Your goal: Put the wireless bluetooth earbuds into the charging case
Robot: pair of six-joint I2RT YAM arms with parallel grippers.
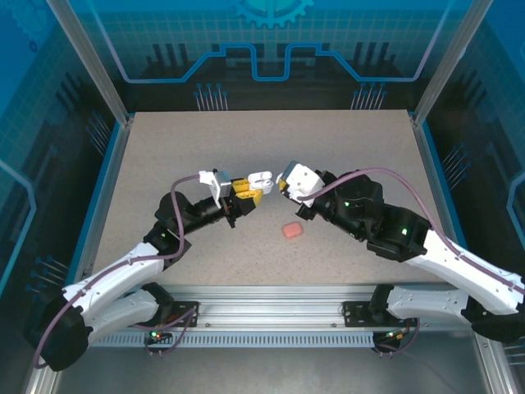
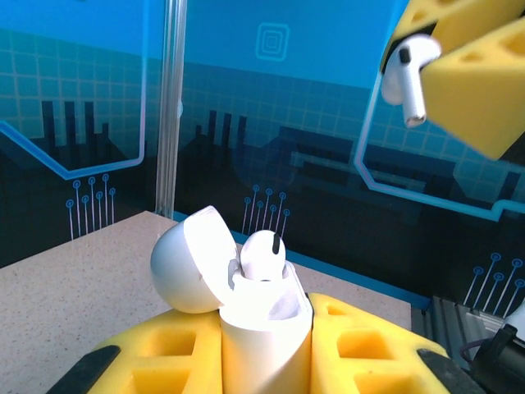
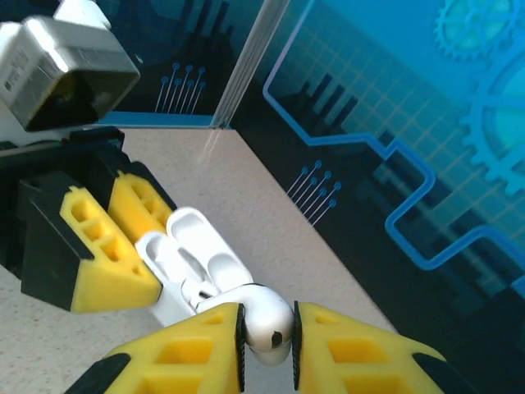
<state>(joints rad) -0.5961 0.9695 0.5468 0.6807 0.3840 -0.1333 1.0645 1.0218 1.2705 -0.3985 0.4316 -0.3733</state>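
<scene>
- gripping white case [image 2: 262, 336], lid open, one earbud [image 2: 262, 256] seated inside: left gripper [image 1: 244, 190], over table [image 1: 164, 164] centre.
- right gripper [image 3: 268, 316] pinches second earbud [image 2: 406, 70], just beside white case.
- pink case [image 1: 291, 231] lies on table nearby.

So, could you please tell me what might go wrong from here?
1. The right gripper pinches the white earbud by its head only; it could twist or slip before reaching the case.
2. The seated earbud fills one socket, so a misaimed stem could strike it or the open lid.
</scene>
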